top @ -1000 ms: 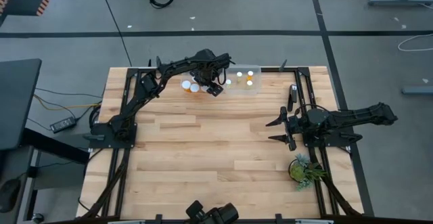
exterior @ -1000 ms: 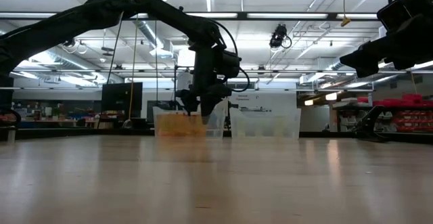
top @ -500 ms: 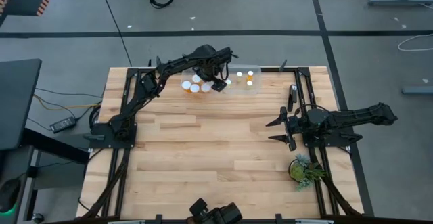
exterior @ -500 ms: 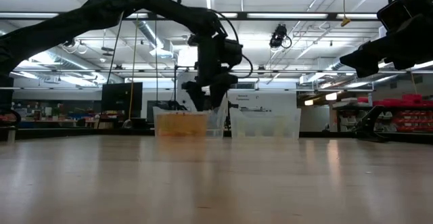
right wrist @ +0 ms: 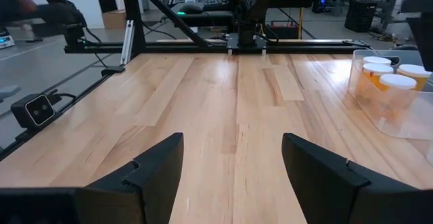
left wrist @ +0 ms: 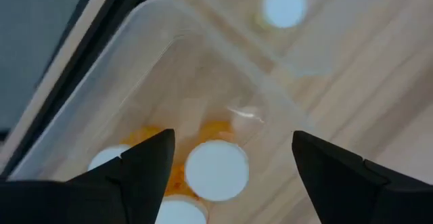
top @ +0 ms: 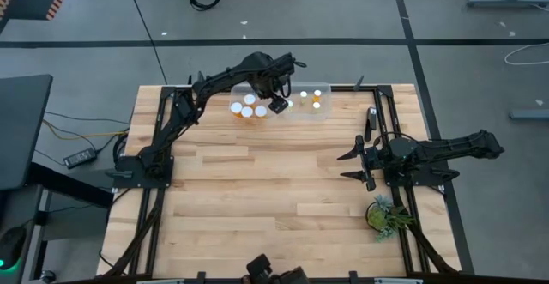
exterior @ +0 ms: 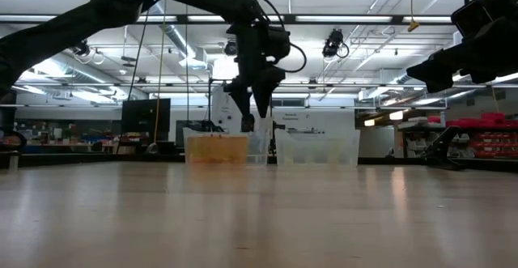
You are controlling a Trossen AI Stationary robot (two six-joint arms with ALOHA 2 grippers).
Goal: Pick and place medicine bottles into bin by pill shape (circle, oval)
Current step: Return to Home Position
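Amber medicine bottles with round white caps stand inside the left clear bin, above one end of which the left gripper hangs spread and empty, while the right gripper waits, likewise spread, well apart from the bin.

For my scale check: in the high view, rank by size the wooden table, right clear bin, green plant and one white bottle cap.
Largest: light wooden table.
Next, right clear plastic bin and small green plant look about alike.
Smallest: white bottle cap.
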